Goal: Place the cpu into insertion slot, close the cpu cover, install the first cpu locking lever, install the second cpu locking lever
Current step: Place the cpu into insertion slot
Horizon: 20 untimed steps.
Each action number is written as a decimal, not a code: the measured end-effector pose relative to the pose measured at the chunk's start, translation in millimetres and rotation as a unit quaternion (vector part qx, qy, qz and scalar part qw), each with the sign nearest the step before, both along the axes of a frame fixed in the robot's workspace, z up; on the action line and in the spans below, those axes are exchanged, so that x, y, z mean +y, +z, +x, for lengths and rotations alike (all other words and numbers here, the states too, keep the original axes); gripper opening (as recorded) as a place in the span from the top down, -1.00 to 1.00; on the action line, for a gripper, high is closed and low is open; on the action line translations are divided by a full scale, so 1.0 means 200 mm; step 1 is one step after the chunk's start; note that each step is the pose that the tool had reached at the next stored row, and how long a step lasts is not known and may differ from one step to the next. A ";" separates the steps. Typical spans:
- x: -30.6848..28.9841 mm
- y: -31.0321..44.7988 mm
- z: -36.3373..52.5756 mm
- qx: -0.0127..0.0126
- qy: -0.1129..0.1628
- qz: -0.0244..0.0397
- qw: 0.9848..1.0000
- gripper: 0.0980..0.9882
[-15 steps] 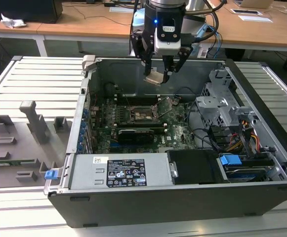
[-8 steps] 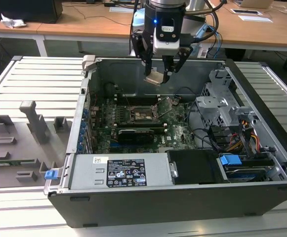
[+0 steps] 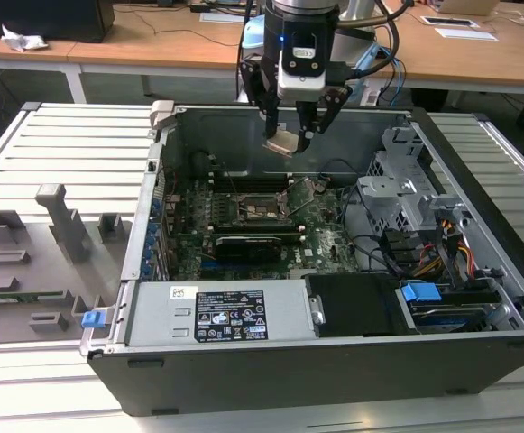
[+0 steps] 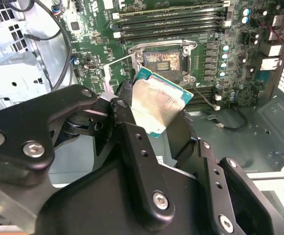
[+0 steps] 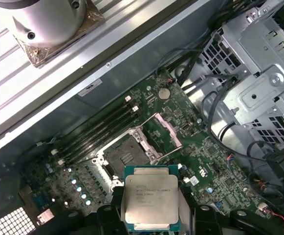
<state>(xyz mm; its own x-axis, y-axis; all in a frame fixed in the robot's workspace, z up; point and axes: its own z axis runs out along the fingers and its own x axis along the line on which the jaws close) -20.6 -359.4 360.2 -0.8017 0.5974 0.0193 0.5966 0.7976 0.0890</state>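
Observation:
The cpu (image 3: 282, 142), a flat square chip with a silver-grey top, hangs tilted above the open computer case with my gripper (image 3: 289, 135) shut on its edges. Both wrist views show the cpu (image 4: 159, 103) (image 5: 150, 200) clamped between the black fingers (image 4: 124, 95), over the motherboard and apart from it. Below lies the insertion slot (image 3: 262, 209) (image 4: 162, 61) (image 5: 127, 157), a dark square socket with its contacts bare. The cpu cover (image 5: 163, 129) (image 3: 302, 188) stands swung up beside the slot. A thin wire lever (image 4: 117, 61) sticks out from the socket's side.
Long memory slots (image 5: 98, 132) run alongside the socket. A black graphics card (image 3: 248, 245) lies across the board in front of it. The power supply (image 3: 216, 316) fills the case's near side, and the drive cage (image 3: 397, 180) with cables sits on the exterior view's right. Grey fixtures (image 3: 36, 253) stand outside on the exterior view's left.

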 end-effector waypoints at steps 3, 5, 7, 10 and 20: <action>0.000 0.000 0.000 0.000 -0.007 0.000 1.000 0.04; 0.000 0.000 0.000 0.000 -0.014 0.000 1.000 0.04; 0.000 0.000 0.000 0.000 -0.019 0.000 1.000 0.04; 0.000 0.000 0.000 0.000 -0.024 0.000 1.000 0.04; 0.000 0.000 0.000 0.000 -0.043 0.000 0.999 0.04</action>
